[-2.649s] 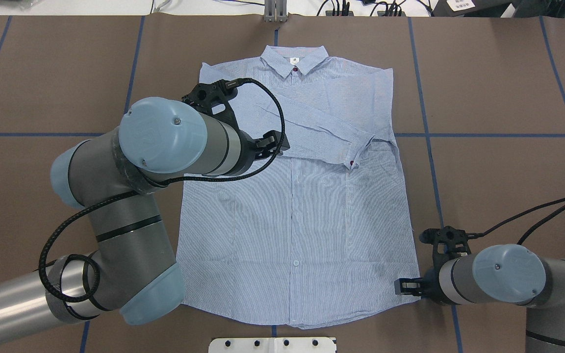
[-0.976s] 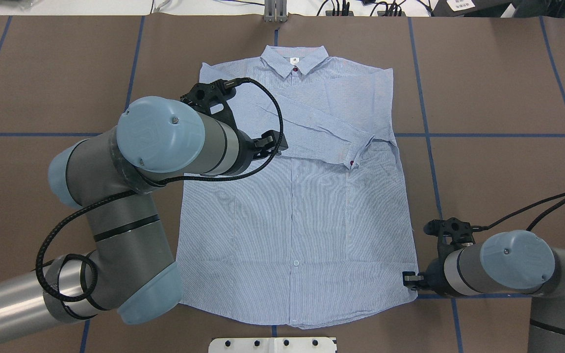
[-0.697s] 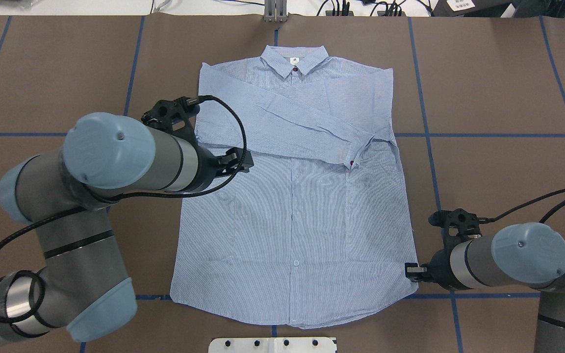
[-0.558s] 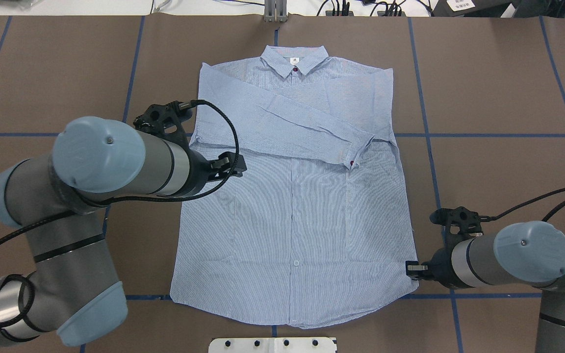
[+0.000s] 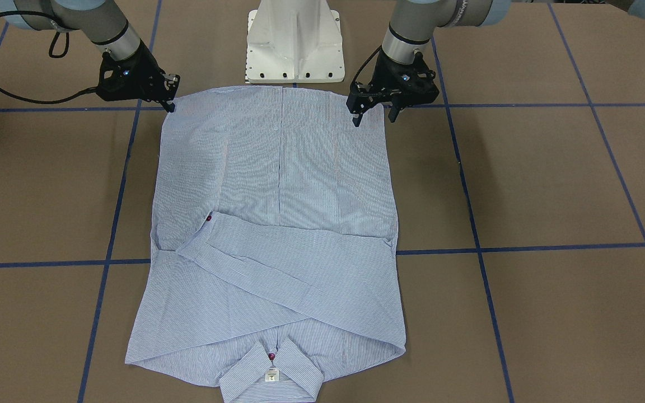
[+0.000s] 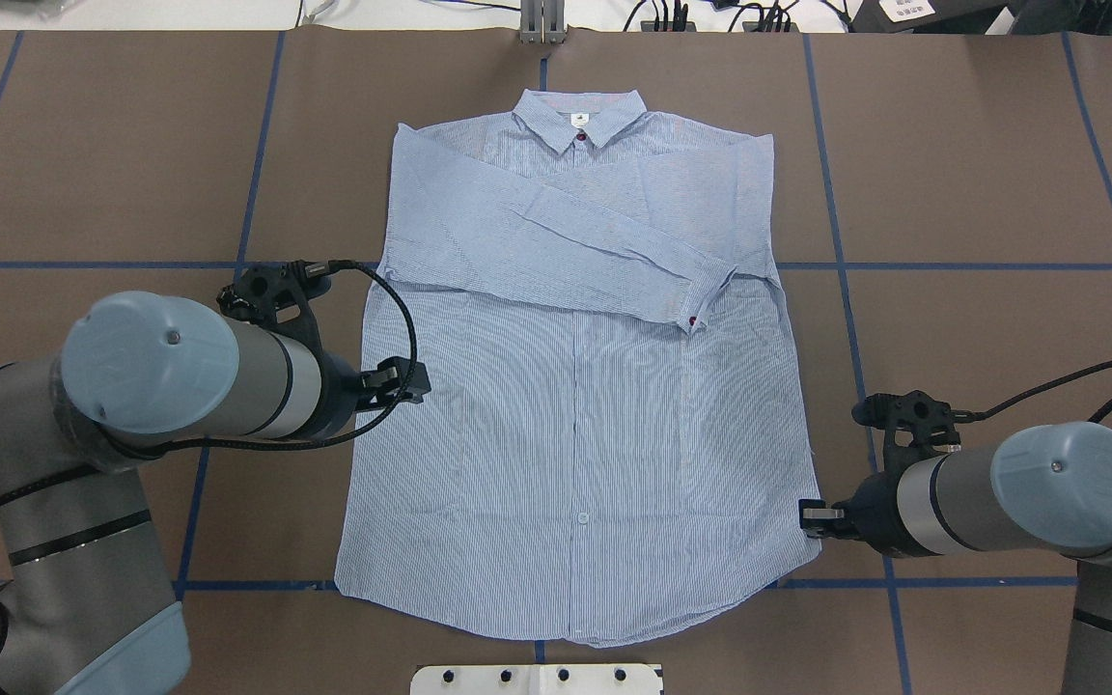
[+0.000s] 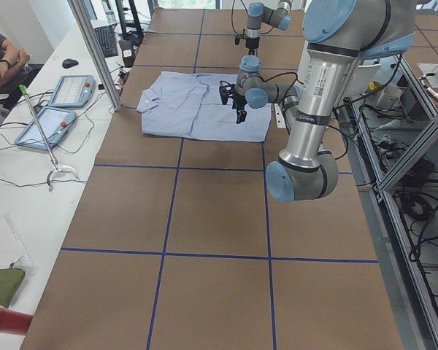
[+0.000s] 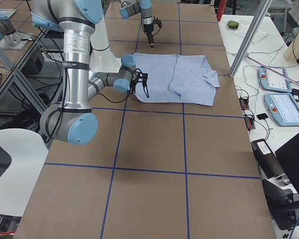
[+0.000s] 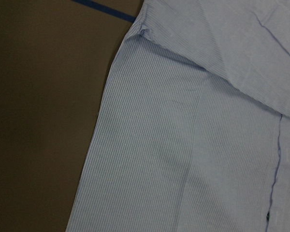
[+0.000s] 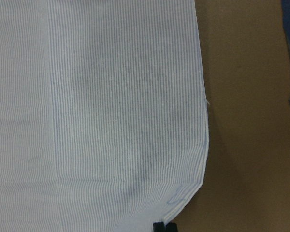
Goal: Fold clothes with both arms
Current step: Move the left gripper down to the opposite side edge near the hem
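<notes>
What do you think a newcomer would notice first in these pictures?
A striped shirt lies flat mid-table, its sleeves folded across the chest. The left gripper hovers open over one side edge, and the right gripper sits at the opposite hem corner.

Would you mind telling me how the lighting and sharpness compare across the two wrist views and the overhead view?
Left wrist view: dim and soft, with the shirt greyish, its stripes faint, and the table almost black. Right wrist view: brighter, with crisp stripes and a soft shadow on the table beside the hem. Overhead view: evenly lit, sharp, no glare.
</notes>
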`<state>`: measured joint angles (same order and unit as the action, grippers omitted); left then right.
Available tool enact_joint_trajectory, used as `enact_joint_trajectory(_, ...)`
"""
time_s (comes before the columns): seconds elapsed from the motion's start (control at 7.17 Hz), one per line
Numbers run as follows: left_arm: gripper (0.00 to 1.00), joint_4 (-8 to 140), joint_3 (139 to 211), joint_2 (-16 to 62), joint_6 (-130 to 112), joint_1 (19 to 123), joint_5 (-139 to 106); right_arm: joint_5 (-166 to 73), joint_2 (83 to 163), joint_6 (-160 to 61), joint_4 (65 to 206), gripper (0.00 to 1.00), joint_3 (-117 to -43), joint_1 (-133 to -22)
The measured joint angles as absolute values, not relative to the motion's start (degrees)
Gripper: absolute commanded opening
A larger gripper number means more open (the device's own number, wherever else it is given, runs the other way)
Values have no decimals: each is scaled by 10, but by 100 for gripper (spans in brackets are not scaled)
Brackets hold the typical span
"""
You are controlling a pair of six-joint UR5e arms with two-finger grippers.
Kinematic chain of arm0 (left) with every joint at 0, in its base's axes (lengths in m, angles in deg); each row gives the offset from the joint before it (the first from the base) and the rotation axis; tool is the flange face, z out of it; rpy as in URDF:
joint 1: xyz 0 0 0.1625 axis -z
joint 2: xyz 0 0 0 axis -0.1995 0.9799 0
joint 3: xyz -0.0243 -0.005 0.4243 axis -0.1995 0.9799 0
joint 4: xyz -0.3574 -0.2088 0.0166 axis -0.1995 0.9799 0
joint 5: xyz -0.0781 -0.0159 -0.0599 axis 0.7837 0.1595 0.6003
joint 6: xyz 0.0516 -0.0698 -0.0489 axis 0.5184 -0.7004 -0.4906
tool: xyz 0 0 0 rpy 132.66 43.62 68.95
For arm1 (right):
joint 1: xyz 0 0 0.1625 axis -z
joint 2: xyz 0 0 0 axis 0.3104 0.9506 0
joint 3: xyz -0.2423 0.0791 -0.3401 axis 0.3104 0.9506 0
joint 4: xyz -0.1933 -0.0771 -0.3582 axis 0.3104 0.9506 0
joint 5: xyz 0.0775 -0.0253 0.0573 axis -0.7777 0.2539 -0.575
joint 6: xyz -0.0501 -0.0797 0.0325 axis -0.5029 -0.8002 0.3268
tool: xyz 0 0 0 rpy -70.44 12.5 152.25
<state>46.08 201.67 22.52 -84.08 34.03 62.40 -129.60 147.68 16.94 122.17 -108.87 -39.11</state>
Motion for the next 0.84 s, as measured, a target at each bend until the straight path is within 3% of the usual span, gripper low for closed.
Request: enact_joint_trajectory(0.84, 92, 462, 1996, 175, -796, 265, 581, -1298, 1474, 169, 1222, 0, -1091, -394)
